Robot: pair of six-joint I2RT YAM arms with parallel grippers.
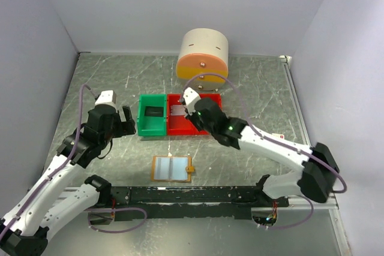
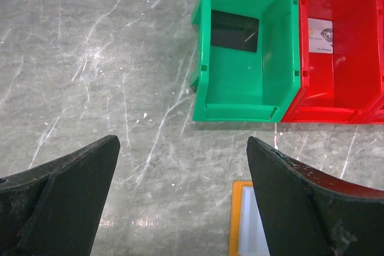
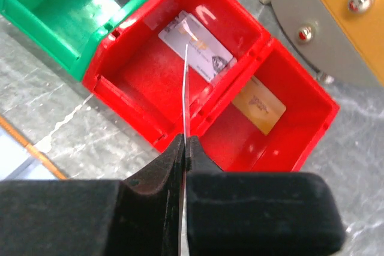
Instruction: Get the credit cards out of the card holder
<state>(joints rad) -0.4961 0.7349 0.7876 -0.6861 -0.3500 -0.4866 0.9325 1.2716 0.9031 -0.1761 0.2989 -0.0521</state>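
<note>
The card holder lies open on the table near the front, pale blue inside with an orange rim; its corner shows by my left finger. My left gripper is open over bare table, left of the green bin. Over the red bin, my right gripper is shut on a thin credit card seen edge-on. A grey-silver card lies in the red bin's left compartment and a gold card in the right one.
The green bin holds a dark card. Beside it on the right stands the red bin. A round tan and orange drum stands behind the bins. Walls close in the table on the left, back and right.
</note>
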